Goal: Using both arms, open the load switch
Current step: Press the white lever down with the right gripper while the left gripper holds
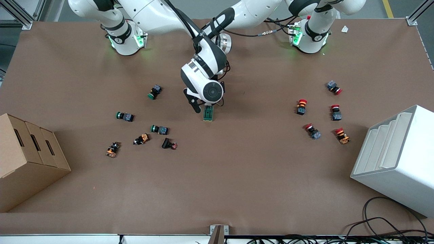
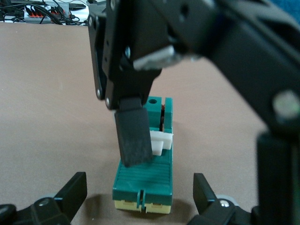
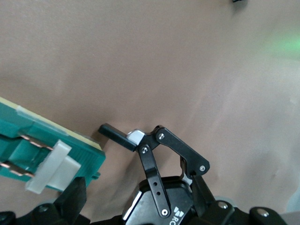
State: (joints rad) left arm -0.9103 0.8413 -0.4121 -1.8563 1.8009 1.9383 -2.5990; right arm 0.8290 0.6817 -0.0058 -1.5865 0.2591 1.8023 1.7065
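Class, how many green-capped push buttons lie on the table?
3 buttons, all toward the right arm's end: one farthest from the camera, one nearer, toward the box, one nearest. Others may be hidden.

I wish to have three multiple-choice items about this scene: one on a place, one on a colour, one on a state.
1. Where is the switch?
A. in the cardboard box
B. on the table
C. on the white rack

2. What colour is its lever?
A. red
B. black
C. white

3. How is the left gripper?
A. open
B. shut on the switch
C. shut on a red button

Answers:
1 B: the front view shows it lying on the brown table, under both wrists.
2 C: the left wrist view shows a white tab on the green block.
3 A: its fingers stand apart, one on each side of the switch's end.
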